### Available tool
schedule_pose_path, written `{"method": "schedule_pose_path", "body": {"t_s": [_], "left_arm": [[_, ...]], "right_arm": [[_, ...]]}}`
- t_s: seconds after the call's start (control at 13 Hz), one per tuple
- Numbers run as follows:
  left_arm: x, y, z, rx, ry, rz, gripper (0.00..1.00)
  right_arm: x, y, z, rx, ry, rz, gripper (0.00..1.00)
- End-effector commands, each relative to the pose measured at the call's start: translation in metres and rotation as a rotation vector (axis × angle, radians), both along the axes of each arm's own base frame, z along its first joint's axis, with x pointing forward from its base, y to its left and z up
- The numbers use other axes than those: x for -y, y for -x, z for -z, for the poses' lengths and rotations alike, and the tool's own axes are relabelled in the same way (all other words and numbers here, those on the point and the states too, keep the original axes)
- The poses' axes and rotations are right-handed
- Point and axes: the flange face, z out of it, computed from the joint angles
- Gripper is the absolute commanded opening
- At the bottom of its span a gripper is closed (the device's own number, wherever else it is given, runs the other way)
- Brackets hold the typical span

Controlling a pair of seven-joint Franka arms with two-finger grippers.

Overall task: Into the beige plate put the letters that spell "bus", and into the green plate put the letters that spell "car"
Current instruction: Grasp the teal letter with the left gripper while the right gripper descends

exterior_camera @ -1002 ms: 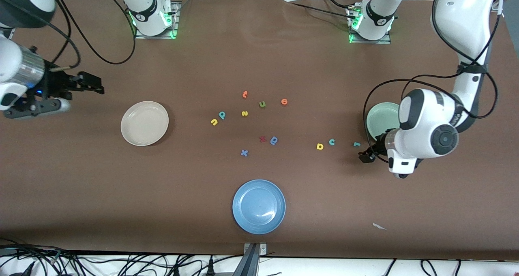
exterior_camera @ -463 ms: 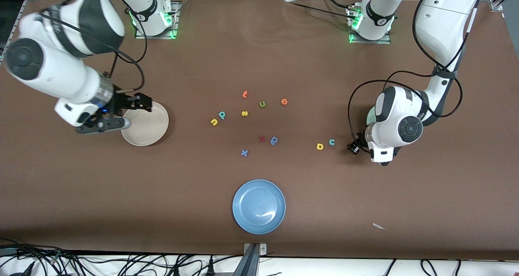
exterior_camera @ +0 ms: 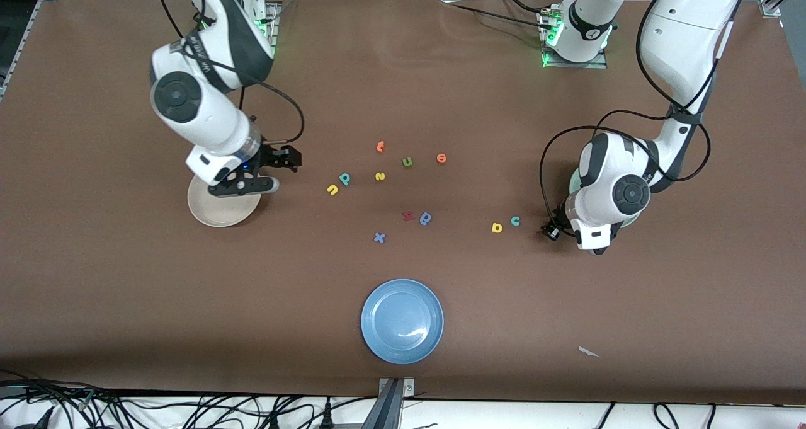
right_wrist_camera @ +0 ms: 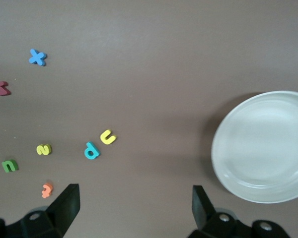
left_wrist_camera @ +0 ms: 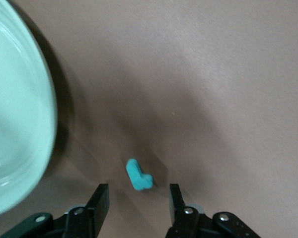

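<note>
The teal "r" (left_wrist_camera: 139, 175) lies flat on the table beside the green plate (left_wrist_camera: 15, 124). My left gripper (left_wrist_camera: 138, 188) is low over it with a finger on each side of the letter, neither touching. In the front view the left gripper (exterior_camera: 550, 230) hides the "r". The teal "c" (exterior_camera: 515, 221) and yellow "a" (exterior_camera: 497, 228) lie close by. My right gripper (exterior_camera: 286, 158) hangs wide open between the beige plate (exterior_camera: 217, 215) and the teal "b" (exterior_camera: 344, 178), yellow "u" (exterior_camera: 332, 189) and yellow "s" (exterior_camera: 380, 176).
An olive "u" (exterior_camera: 407, 161), two orange letters (exterior_camera: 380, 145), a maroon letter (exterior_camera: 407, 215), a blue "q" (exterior_camera: 425, 217) and a blue "x" (exterior_camera: 379, 237) lie mid-table. A blue plate (exterior_camera: 402, 320) sits near the front edge, with a paper scrap (exterior_camera: 589, 351) toward the left arm's end.
The right arm swung in from its end of the table, across the beige plate, toward the letters. The left gripper came down around the teal "r" and its jaws narrowed.
</note>
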Motion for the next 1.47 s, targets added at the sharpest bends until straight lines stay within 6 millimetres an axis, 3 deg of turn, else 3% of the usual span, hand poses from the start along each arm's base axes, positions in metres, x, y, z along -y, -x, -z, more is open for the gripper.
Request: {"method": "schedule_pose_path", "body": {"t_s": [0.0, 0.23, 0.39, 0.77, 1.08, 1.16, 1.31, 1.39], "left_arm": [[-0.001, 0.001, 0.007, 0.014, -0.047, -0.011, 0.56], [-0.005, -0.003, 0.010, 0.041, -0.041, -0.021, 0.53], [-0.005, -0.003, 0.012, 0.039, -0.041, -0.021, 0.44], [-0.007, -0.006, 0.012, 0.048, -0.042, -0.021, 0.43], [-0.006, -0.005, 0.013, 0.050, -0.051, 0.008, 0.18], [-0.007, -0.005, 0.013, 0.052, -0.064, 0.025, 0.13], [-0.006, -0.005, 0.012, 0.053, -0.066, 0.031, 0.02], [-0.005, -0.005, 0.012, 0.051, -0.066, 0.034, 0.00]], "right_arm": [[-0.015, 0.026, 0.026, 0.040, 0.008, 0.022, 1.00], [-0.027, 0.044, 0.057, 0.066, 0.005, 0.025, 1.00], [-0.028, 0.044, 0.071, 0.069, 0.017, 0.000, 1.00], [-0.042, 0.047, 0.117, 0.101, -0.043, -0.024, 1.00], [-0.052, 0.051, 0.152, 0.113, 0.001, -0.052, 1.00], [-0.062, 0.053, 0.159, 0.124, 0.009, -0.055, 1.00], [-0.078, 0.054, 0.166, 0.140, 0.021, -0.052, 1.00], [-0.076, 0.052, 0.166, 0.143, 0.024, -0.045, 1.00]]}}
